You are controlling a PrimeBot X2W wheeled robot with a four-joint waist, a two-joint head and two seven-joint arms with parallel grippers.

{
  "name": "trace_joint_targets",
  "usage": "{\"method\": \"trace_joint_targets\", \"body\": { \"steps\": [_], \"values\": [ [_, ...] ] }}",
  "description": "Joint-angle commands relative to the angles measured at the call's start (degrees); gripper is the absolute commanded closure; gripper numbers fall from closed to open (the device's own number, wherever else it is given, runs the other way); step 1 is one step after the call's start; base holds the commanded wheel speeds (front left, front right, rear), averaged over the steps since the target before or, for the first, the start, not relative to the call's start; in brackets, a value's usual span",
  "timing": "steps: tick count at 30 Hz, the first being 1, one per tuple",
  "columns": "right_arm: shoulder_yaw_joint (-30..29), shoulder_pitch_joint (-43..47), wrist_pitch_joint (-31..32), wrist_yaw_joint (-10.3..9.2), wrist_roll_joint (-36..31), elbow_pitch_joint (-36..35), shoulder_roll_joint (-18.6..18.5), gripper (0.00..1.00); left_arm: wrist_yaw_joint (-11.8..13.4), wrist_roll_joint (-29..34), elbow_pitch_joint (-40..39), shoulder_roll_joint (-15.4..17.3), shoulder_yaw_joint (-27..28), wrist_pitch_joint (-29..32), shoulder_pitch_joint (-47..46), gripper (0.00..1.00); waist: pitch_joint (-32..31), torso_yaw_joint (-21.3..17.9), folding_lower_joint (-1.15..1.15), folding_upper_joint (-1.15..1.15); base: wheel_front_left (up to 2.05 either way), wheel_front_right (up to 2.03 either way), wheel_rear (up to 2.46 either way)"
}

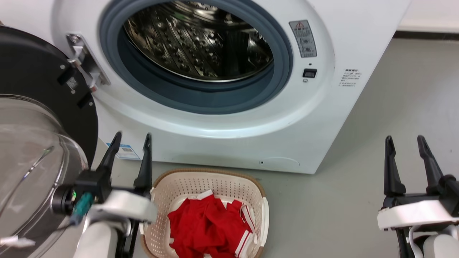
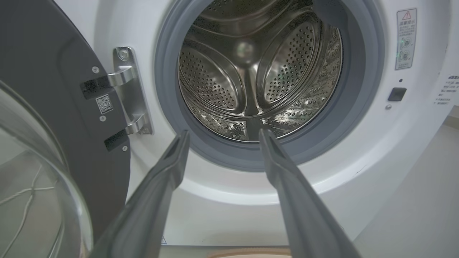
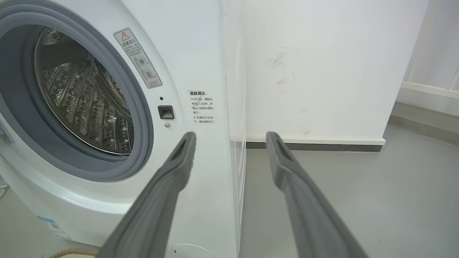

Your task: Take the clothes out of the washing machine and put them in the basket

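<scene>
The red clothes (image 1: 209, 225) with white trim lie bunched in the cream basket (image 1: 200, 181), which stands on the floor in front of the white washing machine (image 1: 229, 122). Its steel drum (image 2: 258, 68) holds no fabric that I can see. The door (image 1: 39, 118) hangs open at the left. My left gripper (image 1: 132, 138) is open, just left of the basket, fingers pointing at the machine's front (image 2: 222, 134). My right gripper (image 1: 405, 140) is open over bare floor, right of the machine (image 3: 229, 135).
The glass door bowl (image 2: 32, 186) bulges close beside my left arm. Grey floor (image 1: 376, 143) stretches to the right of the machine. A white wall (image 3: 315, 71) with a dark skirting strip stands behind it.
</scene>
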Motion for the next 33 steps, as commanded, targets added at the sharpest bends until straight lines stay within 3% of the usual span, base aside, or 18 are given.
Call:
{"method": "trace_joint_targets", "body": {
  "steps": [1,15,33],
  "values": [
    [-0.05,1.07,-0.11,-0.04,0.27,0.02,-0.08,0.00,0.34,1.30,-1.21,-0.41,0.66,-0.12,2.06,0.00,-1.44,0.32,0.01,-0.01,0.00,0.00,0.00],
    [-0.33,6.70,-0.11,-0.04,1.61,0.26,-0.07,0.00,0.63,7.68,-9.50,-4.65,4.96,-0.13,14.87,0.00,-6.37,-1.12,0.01,-0.01,0.00,0.00,0.00],
    [0.81,9.19,-0.11,-0.04,2.16,-0.01,-0.07,0.00,0.25,11.17,-11.07,-5.36,5.79,-0.13,16.68,0.00,-8.61,-3.54,0.01,-0.01,0.00,0.00,0.00]
  ]
}}
